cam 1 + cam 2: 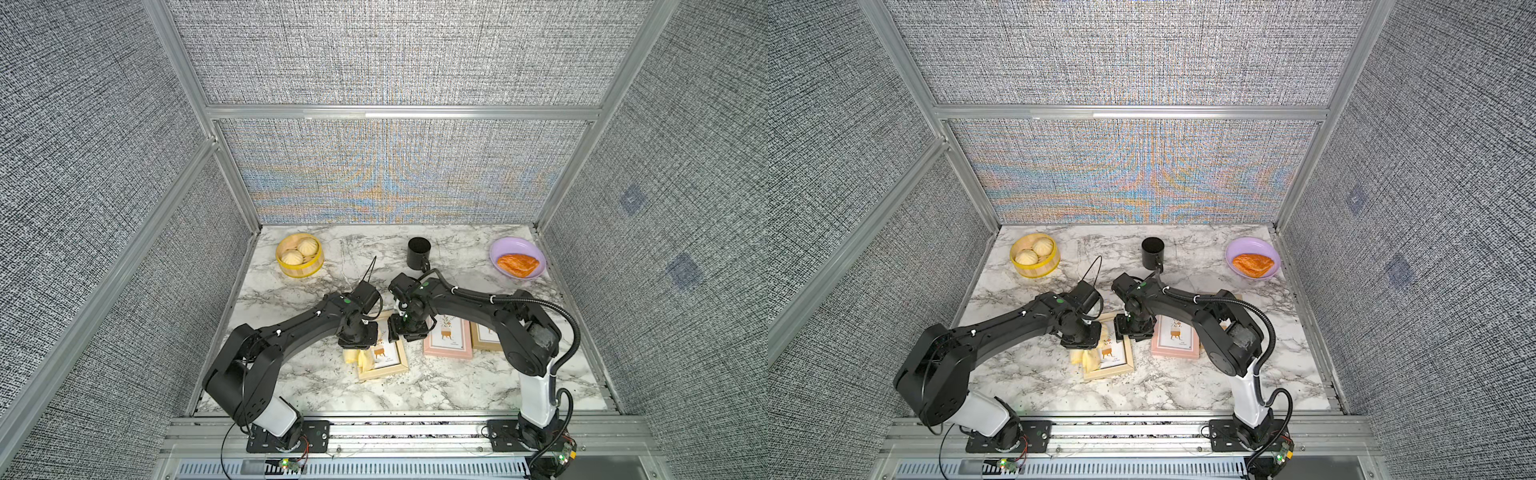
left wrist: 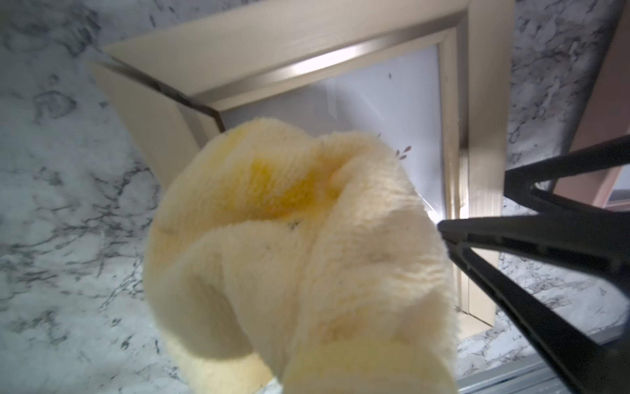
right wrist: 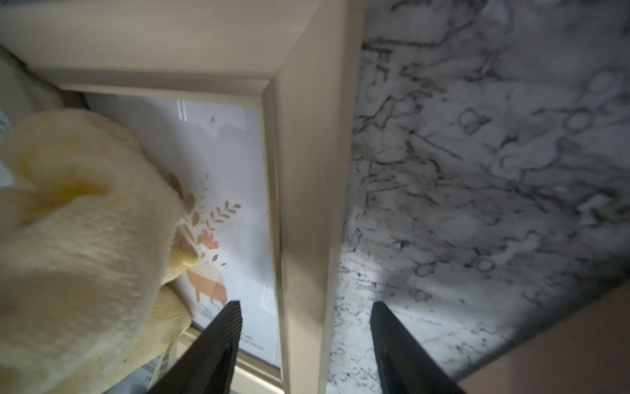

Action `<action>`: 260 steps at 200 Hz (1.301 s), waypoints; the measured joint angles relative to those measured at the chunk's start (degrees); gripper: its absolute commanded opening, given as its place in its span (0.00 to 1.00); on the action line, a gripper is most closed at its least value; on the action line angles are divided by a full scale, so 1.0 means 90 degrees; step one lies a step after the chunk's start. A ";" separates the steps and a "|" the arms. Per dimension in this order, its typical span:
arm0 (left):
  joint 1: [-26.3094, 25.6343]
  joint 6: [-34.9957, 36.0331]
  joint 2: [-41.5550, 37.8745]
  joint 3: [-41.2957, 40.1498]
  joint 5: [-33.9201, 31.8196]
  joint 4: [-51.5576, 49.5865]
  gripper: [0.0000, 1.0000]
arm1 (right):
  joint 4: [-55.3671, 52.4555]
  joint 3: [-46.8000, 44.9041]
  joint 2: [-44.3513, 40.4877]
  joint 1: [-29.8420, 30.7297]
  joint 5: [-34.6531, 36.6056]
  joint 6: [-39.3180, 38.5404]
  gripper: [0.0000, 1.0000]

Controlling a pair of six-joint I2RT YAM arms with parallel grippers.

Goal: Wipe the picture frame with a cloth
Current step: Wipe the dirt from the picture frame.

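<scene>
Currently the left gripper (image 1: 358,343) hangs over the left side of the pale beige wooden picture frame (image 1: 384,371), and its jaws are clenched on the soft pale yellow fabric cloth (image 2: 300,245). The bunched cloth covers the frame's left rail and part of the glass, and a fold spills onto the white-and-grey marble table (image 1: 436,390). The frame lies flat on the table, slightly turned.

The right gripper (image 3: 305,314) is at the frame's opposite side. Its jaws are released and stand apart, with one finger over the glass, the other over the table, and the frame's side rail between them. Whether either finger touches the rail cannot be told.

Just beside this frame lies a pink picture frame (image 1: 448,353), with a tan frame (image 1: 484,340) partly hidden behind the right arm. Well apart, along the far edge, stand a round bamboo steamer basket (image 1: 300,272) holding buns, a black mug (image 1: 417,253) and a lilac plate (image 1: 498,248) carrying an orange pastry (image 1: 517,264).
</scene>
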 measured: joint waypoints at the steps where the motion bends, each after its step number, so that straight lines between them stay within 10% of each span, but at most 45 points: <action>1: 0.0002 0.0000 0.0005 0.0002 -0.0002 0.0005 0.00 | 0.0010 -0.0005 0.0002 0.0002 0.0000 0.0002 0.63; 48: 0.0151 0.0015 0.0087 -0.0172 -0.0002 0.0372 0.24 | 0.0578 -0.0049 0.0151 0.0104 -0.0083 0.0151 0.35; 85: 0.0304 0.0002 0.0134 -0.0294 -0.0143 0.0551 0.05 | 0.0835 -0.0175 0.0160 0.0141 -0.0134 0.0233 0.18; 191: 0.0576 0.0427 0.1236 0.1056 -0.0498 0.0857 0.00 | 0.0981 -0.0362 0.0095 0.0274 0.0216 0.0359 0.09; 260: 0.1171 0.0449 0.0185 -0.0032 -0.1202 0.0588 0.00 | 0.0891 -0.0296 0.0126 0.0265 0.0311 0.0512 0.07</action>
